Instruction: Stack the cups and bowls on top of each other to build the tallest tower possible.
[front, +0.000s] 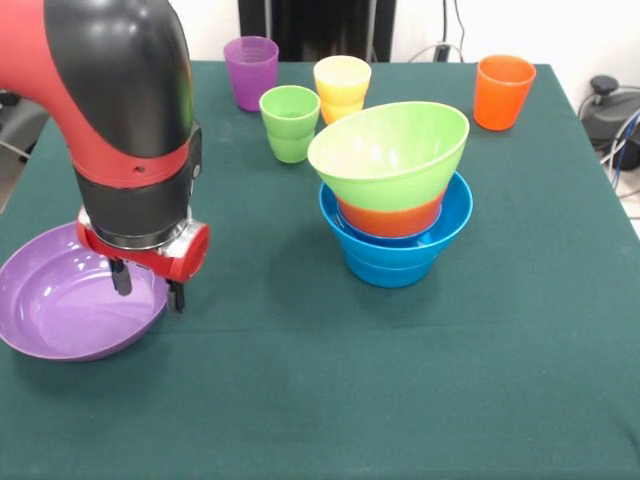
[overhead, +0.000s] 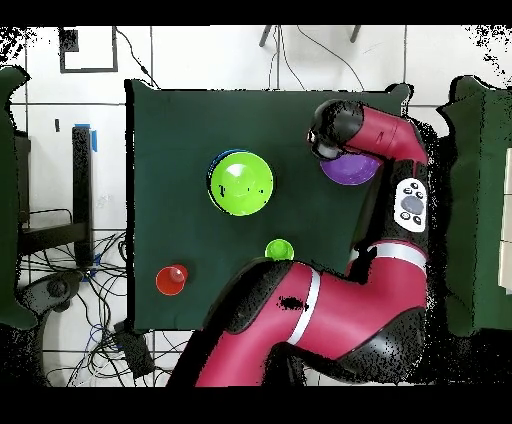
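Observation:
At the left, the large purple bowl (front: 60, 305) (overhead: 352, 168) rests on the green table. My gripper (front: 148, 285) is open and straddles its right rim, with one finger (front: 121, 277) inside the bowl and the other outside. The tower (front: 392, 200) stands mid-table: a lime green bowl (front: 390, 150) (overhead: 241, 182) on a small orange bowl (front: 390, 217), nested in a blue bowl (front: 395, 250). Behind it stand the purple cup (front: 251, 70), green cup (front: 290, 122) (overhead: 279, 250), yellow cup (front: 341, 88) and orange cup (front: 503, 90) (overhead: 171, 279). The arm hides the gripper in the overhead view.
The dark green tablecloth (front: 330, 400) covers the whole table. Cables and a black device (front: 608, 100) lie off the table's right edge. My thick red and black arm (front: 120, 100) hangs over the left side.

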